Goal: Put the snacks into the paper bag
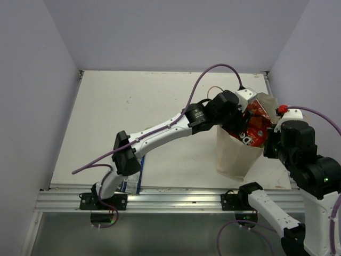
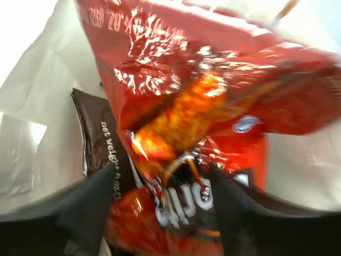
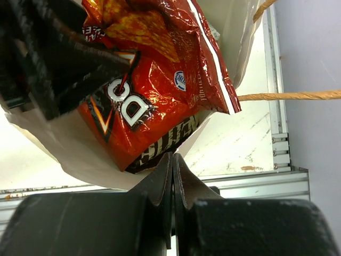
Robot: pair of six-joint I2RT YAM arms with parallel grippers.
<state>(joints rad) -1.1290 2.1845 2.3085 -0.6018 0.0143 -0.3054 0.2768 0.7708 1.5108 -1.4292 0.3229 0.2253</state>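
Note:
The tan paper bag [image 1: 234, 157] stands at the right of the table with its mouth open. A red Doritos packet [image 1: 253, 128] sticks out of that mouth, tilted. My left gripper [image 1: 240, 120] hangs over the bag, open. In the left wrist view its fingers stand wide apart [image 2: 160, 170] with the blurred Doritos packet [image 2: 202, 106] between and below them. A brown packet [image 2: 93, 133] lies inside against the bag's wall [image 2: 32, 106]. My right gripper [image 3: 173, 156] is shut on the bag's rim [image 3: 69, 154], just under the Doritos packet [image 3: 154, 96].
The bag's thin loop handle [image 3: 287, 96] sticks out to the right. A pale packet with blue edging [image 1: 130, 184] lies half hidden under the left arm's base. A metal rail [image 1: 176, 200] runs along the near edge; walls close in on the table.

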